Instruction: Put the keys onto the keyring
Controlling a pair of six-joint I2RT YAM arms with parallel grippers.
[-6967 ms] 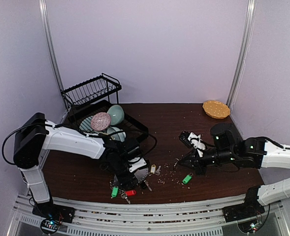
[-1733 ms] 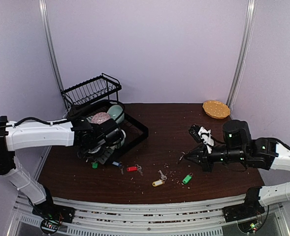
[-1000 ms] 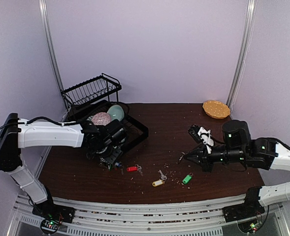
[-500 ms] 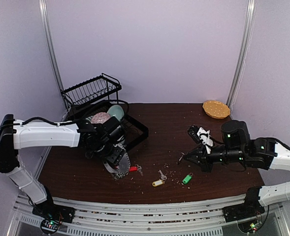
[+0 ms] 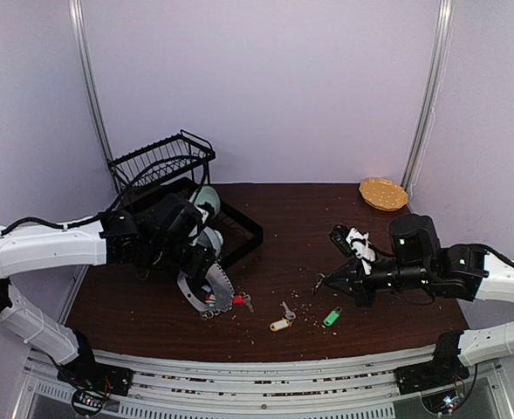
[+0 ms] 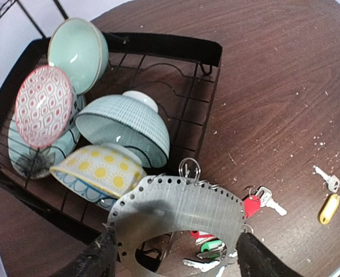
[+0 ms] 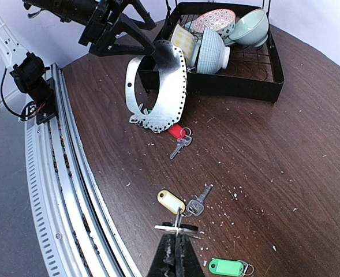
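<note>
My left end effector (image 6: 178,259) is open and holds nothing, near the large flat oval keyring of silver-grey metal (image 6: 175,205). The keyring stands tilted on the dark wooden surface (image 5: 291,227), just beside the black wire dish rack (image 6: 175,45).

At the low edge of the keyring, a small silver key with a red plastic tag (image 6: 251,205) touches the rim. A green tag (image 6: 211,246) shows through the hole. I cannot tell whether these are really threaded on or only lie there.

My right end effector (image 7: 174,254) is closed and well apart from the keyring. Some thin metal piece is at its tips, too small for me to name. Near it, a silver key with a yellow tag (image 7: 171,201) and a key with a bright green tag (image 7: 227,266) lie loose on the surface.

So I judge the task only partly done: at least these two keys are left to bring to the keyring.
</note>
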